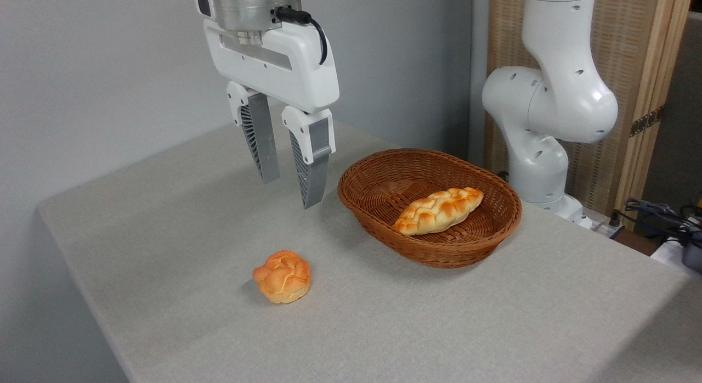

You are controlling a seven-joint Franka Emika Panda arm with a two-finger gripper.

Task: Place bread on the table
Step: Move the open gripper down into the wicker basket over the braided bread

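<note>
While the gripper (290, 192) hangs in the air above the table (164, 235), its two grey ribbed fingers (262, 147) point downward with a clear gap between them; the jaws stand apart and hold nothing. Tips are well clear of the cloth. White gripper body above, with a black cable looping off its top right side.

Bread (437, 210): braided loaf, golden with browned ridges, lying on its side inside the wicker basket (378, 177). It sits toward the right half of the basket floor, long axis running from lower left to upper right, its upper end close to the far right wall. Not on the table surface.

Basket: brown, oval, woven, resting on the table just right of the gripper. Gripper fingers are beside the basket's left rim, not over it, and not touching it as far as this view shows.

Round bun (282, 276): small, orange, knotted top, resting directly on the table cloth in front of the gripper and to the left of the basket, apart from both. Casts a short shadow to its left.

Table: light grey-beige speckled fabric, rounded left corner visible.

Behind the basket at right, the white robot arm base (543, 125) rises from the table's far edge. A pale wooden slatted panel (630, 70) stands behind it. Dark cables (658, 213) lie at the far right edge. Plain grey wall (98, 70) fills the left background.
</note>
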